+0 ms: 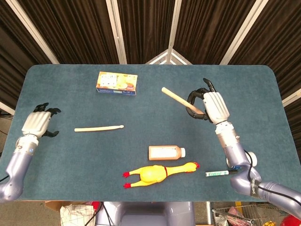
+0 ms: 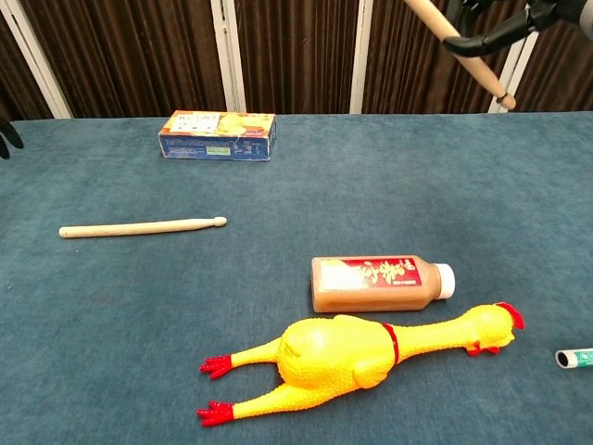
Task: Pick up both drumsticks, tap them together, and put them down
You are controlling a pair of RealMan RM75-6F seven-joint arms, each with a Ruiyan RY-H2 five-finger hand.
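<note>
**One drumstick is lifted, the other lies on the surface**

The right hand (image 1: pixel 210 106) holds one drumstick (image 1: pixel 181 100) above the blue surface (image 1: pixel 70 150). Its dark fingers (image 1: pixel 194 96) are curled around the stick near the thin end, and the thick end points to the left and away from the robot. In the chest view only the lower part of this stick (image 2: pixel 463 46) shows at the top edge, tilted, with a dark finger across it.

The second drumstick (image 1: pixel 99 128) lies flat on the surface, well apart from the first one, with its tip pointing to the right. The left hand (image 1: pixel 38 124) is over the left edge of the surface, near the thick end of this stick but not touching it. Its fingers hold nothing; they are partly open and only lightly curled.

A box (image 1: pixel 116 83) lies at the far side. A brown bottle (image 1: pixel 166 152) lies just beside a yellow rubber chicken (image 1: pixel 157 173). A marker (image 1: pixel 217 173) lies near the right arm.
</note>
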